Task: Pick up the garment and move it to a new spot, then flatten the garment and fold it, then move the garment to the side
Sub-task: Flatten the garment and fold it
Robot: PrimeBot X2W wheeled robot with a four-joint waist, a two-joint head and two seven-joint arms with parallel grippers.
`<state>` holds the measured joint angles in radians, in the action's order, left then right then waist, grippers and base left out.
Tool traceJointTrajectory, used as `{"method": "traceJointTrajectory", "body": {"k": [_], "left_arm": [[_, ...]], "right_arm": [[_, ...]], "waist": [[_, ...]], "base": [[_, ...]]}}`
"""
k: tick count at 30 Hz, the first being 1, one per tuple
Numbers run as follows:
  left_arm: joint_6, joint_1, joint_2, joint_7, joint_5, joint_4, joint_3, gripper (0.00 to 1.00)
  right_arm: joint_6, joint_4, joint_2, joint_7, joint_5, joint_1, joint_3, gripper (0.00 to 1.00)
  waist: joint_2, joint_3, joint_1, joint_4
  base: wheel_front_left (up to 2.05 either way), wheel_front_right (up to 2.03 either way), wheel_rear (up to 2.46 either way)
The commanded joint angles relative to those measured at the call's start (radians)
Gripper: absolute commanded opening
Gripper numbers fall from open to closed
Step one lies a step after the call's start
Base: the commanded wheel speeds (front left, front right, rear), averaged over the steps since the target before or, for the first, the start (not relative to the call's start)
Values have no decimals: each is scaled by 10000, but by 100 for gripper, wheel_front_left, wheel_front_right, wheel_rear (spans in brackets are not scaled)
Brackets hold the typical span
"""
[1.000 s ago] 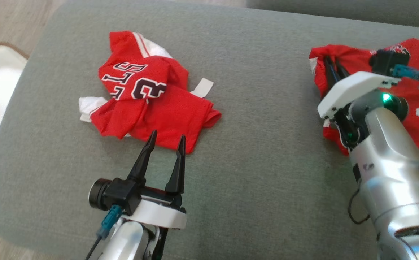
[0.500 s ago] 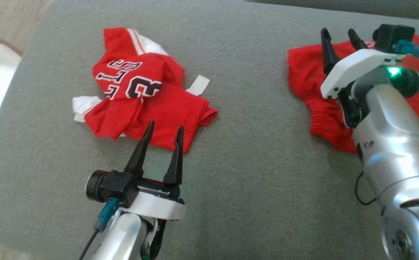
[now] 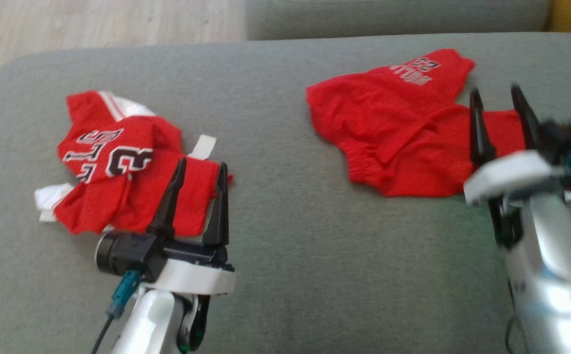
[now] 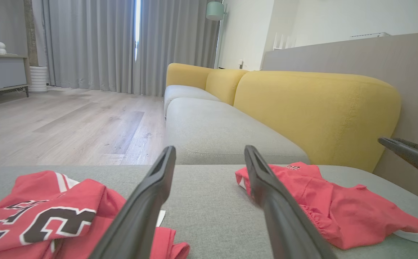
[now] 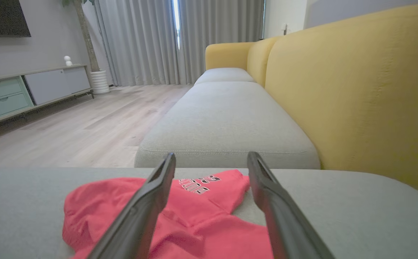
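Nearest to the robot, the left gripper (image 3: pixel 203 164) stands wide open and holds nothing, its two fingers pointing over the near edge of the red jersey (image 3: pixel 113 162). The jersey lies crumpled on the left part of the grey cushion (image 3: pixel 285 246), with its white trim turned out. On the right side, the right gripper (image 3: pixel 495 91) is also fully spread and empty, above the right part of the red shorts (image 3: pixel 393 128), which lie further back and a little flatter. Both garments look thin, light and limp, so they will probably sag and bunch when lifted. A pinch on one free edge, such as a hem or the gathered elastic band (image 3: pixel 359 164), seems safer than the middle folds. Behind is the yellow backrest (image 4: pixel 317 108).
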<state>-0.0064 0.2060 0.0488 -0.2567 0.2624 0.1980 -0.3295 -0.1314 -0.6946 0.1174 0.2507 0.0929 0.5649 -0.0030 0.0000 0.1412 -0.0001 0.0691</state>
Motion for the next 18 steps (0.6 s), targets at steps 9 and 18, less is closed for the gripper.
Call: {"method": "traceJointTrajectory", "body": {"k": [9,18], "left_arm": [[-123,-161,14,-51,83,-280,544,100],[-382,-54,14,-51,-312,25,547,100]], "right_arm": [[7,3050,-616,109,-775,-3536,-825,100],[7,3694,-669,110,-222,-3860,-592,100]], "waist": [[0,-667,1,-1130],[0,-368,1,-1529]], "base": [[0,0,0],[0,0,0]]}}
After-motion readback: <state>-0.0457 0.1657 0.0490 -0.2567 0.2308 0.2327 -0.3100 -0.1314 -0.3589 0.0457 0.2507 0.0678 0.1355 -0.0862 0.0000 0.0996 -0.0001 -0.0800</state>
